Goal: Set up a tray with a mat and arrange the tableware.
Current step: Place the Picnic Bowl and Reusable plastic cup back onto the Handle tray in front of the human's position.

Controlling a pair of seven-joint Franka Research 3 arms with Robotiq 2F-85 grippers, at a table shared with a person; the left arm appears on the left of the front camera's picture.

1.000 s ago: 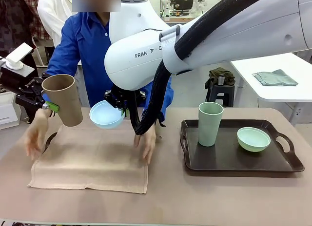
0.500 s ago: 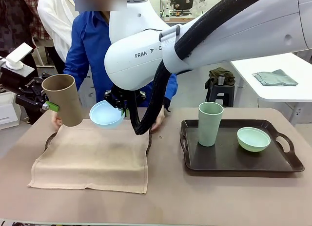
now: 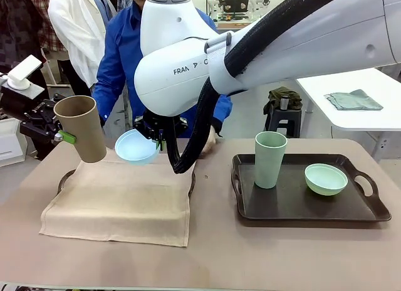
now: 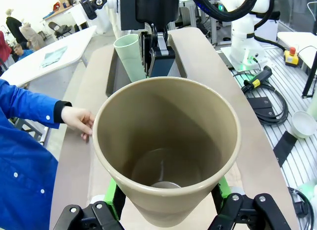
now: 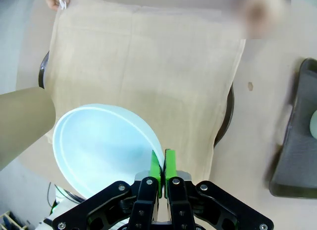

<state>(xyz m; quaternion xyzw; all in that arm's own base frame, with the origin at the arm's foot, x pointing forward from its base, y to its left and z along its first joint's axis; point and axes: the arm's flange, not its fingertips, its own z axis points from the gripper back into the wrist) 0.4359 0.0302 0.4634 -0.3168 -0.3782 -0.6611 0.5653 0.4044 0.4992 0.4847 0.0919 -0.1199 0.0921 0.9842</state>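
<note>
The right arm [image 3: 188, 59] reads "FRAN" (the rest runs behind a hose [image 3: 203, 121]). Two cups, two bowls, two trays, one mat. The left pincer [image 3: 62, 138] grips the tan cup [image 3: 81, 128] by its wall, tilted, above the mat's far left corner. The right pincer [image 3: 158, 140] is clamped on the light blue bowl's [image 3: 135, 148] rim, above the mat's far edge. The mat [image 3: 119, 203] covers the left tray [image 3: 62, 178], whose rim peeks out both sides. The green cup [image 3: 269, 159] and green bowl [image 3: 326, 179] stand apart on the right tray [image 3: 301, 206]. A strip of bare worktop [image 3: 213, 241] separates the trays.

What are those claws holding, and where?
The left gripper clamps the tan cup by its sides; right gripper pinches the light blue bowl at its rim.
</note>
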